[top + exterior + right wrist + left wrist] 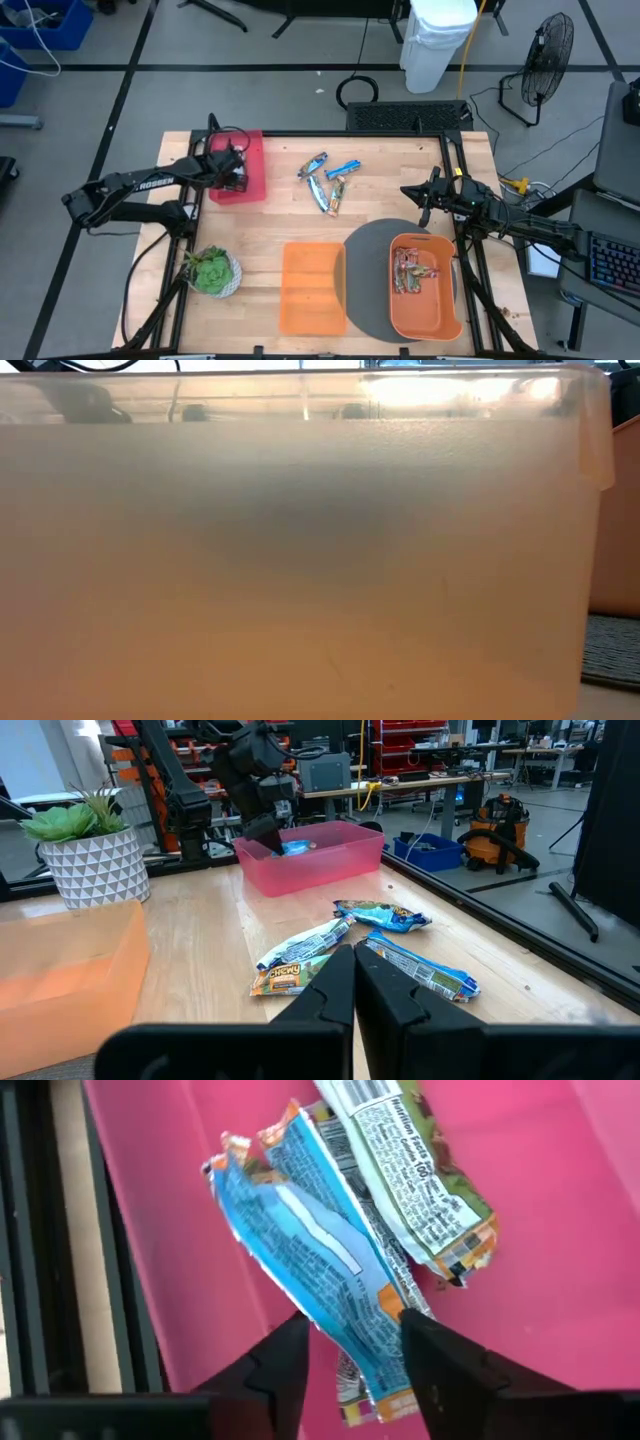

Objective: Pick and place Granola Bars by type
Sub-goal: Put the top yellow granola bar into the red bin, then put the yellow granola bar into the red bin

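Note:
My left gripper (355,1365) hangs open over the pink bin (250,160) at the table's far left, pointing steeply down. A bright blue granola bar (300,1230) lies in the bin across other bars, beside a white-and-green one (420,1170). The blue bar's near end reaches between my fingers. Several more bars (328,180), blue and silvery, lie loose on the wood at the table's far middle. Reddish-brown bars (408,270) sit in the orange bin (440,310). My right gripper (354,970) waits shut at the far right, level, above the table. My left gripper comes from above with one finger (285,1370) on each long side of the blue bar's near end (375,1330). The bar rests on the bars beneath it in the pink bin. I cannot tell whether either finger touches it.
A shallow orange tray (312,285) lies at the near middle beside a round grey mat (365,270) under the orange bin. A green plant in a white pot (210,270) stands near left. An orange bin wall (300,560) fills the low view.

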`<state>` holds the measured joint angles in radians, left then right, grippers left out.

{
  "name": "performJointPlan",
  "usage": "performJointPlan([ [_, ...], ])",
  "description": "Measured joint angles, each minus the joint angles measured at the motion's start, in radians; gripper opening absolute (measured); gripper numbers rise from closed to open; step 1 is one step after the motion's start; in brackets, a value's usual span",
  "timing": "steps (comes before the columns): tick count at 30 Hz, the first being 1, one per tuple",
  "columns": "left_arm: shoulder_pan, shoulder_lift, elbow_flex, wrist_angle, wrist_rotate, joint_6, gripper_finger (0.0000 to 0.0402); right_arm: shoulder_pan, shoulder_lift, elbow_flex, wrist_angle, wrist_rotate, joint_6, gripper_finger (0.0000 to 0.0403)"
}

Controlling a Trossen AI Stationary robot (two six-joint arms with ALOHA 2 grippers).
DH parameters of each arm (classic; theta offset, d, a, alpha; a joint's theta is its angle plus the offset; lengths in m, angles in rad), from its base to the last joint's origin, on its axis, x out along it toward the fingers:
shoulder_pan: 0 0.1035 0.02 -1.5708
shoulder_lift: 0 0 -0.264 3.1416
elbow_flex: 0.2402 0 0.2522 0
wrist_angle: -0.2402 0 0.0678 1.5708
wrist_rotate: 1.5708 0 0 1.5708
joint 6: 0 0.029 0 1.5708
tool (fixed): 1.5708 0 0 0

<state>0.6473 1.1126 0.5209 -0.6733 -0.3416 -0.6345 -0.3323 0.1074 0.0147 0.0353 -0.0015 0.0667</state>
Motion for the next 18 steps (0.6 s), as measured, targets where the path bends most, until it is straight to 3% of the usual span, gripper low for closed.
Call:
performJointPlan([
  [6,-0.03,-0.001,0.002,0.046,0.018,0.032,0.0196,0.0,0.0,0.0,0.0,0.0,0.0,0.0],
  [18,-0.127,-0.001,0.145,0.107,0.091,0.103,0.02,0.0,0.0,0.0,0.0,0.0,0.0,0.0],
])
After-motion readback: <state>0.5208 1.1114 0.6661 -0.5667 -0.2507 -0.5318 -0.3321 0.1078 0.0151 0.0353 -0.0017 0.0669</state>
